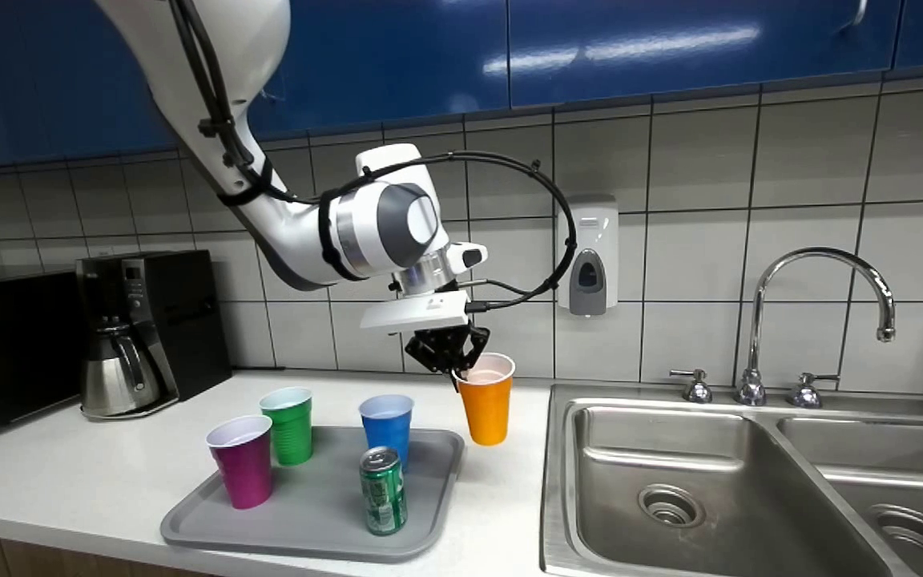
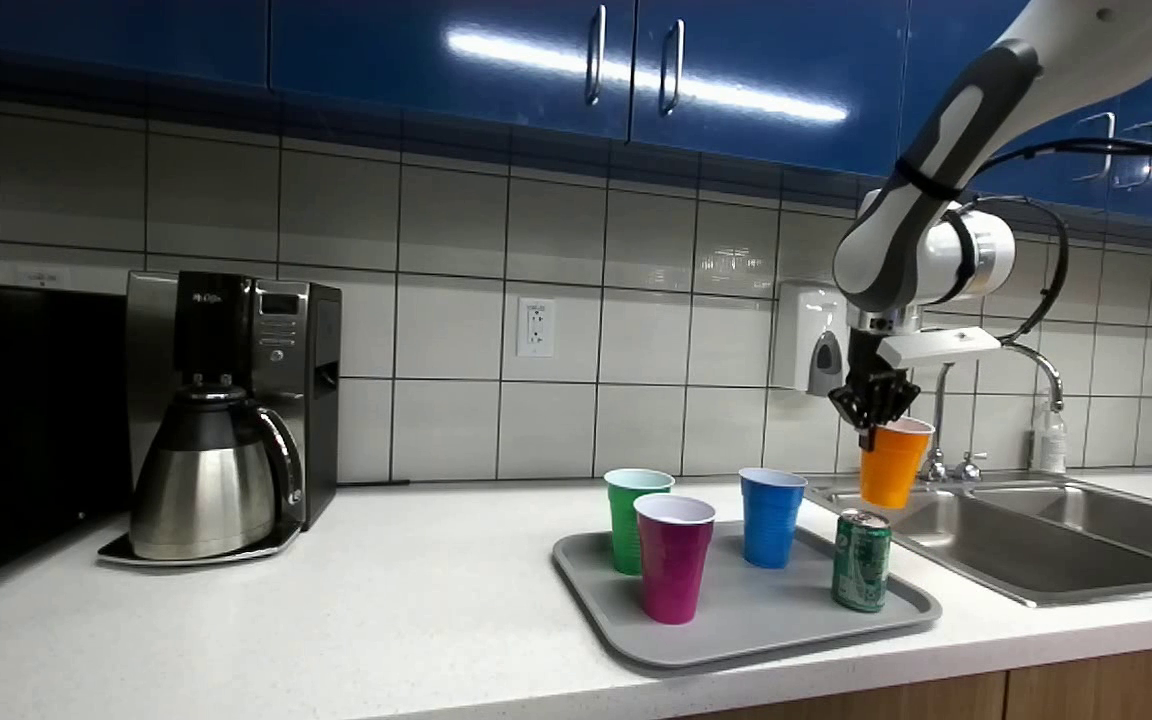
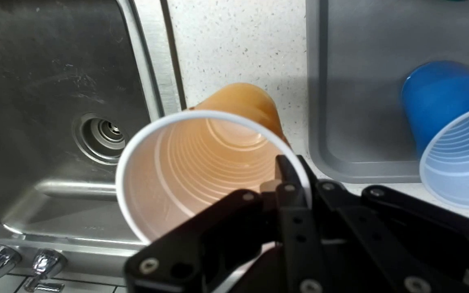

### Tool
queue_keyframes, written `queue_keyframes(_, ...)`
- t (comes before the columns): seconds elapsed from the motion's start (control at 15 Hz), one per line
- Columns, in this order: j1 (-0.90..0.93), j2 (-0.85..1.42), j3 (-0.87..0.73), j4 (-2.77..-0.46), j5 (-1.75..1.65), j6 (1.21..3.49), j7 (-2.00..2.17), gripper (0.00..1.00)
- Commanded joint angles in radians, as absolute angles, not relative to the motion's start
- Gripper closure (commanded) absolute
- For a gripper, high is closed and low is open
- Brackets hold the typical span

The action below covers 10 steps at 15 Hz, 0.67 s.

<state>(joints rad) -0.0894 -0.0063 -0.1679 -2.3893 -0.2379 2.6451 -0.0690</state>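
My gripper (image 1: 455, 375) is shut on the rim of an orange cup (image 1: 487, 410), one finger inside the wall and one outside. The cup also shows in an exterior view (image 2: 891, 468) and the wrist view (image 3: 238, 97), where its white inside looks empty. It hangs slightly tilted and appears to be above the counter, between the grey tray (image 1: 325, 549) and the sink. A blue cup (image 1: 388, 425) stands upright on the tray, nearest to the gripper. A green can (image 1: 383, 497), a green cup (image 1: 291, 429) and a purple cup (image 1: 243, 469) also stand on the tray.
A steel double sink (image 1: 562, 481) with a curved faucet (image 1: 822, 255) lies beside the held cup. A soap dispenser (image 1: 588, 256) hangs on the tiled wall behind. A coffee maker (image 2: 281, 400) stands at the far end of the counter (image 2: 386, 600). Blue cabinets (image 2: 436, 70) hang above.
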Motion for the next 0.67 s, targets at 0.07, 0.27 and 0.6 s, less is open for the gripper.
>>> queue_keyframes(0.07,-0.103,-0.132,-0.145,-2.465,-0.268,2.604,-0.053,0.99)
queue_keyframes(0.27,-0.101,-0.189,-0.127,-2.511,-0.274,2.593,-0.049,0.99)
queue_keyframes(0.6,-0.088,-0.27,-0.082,-2.575,-0.251,2.577,-0.061,0.99)
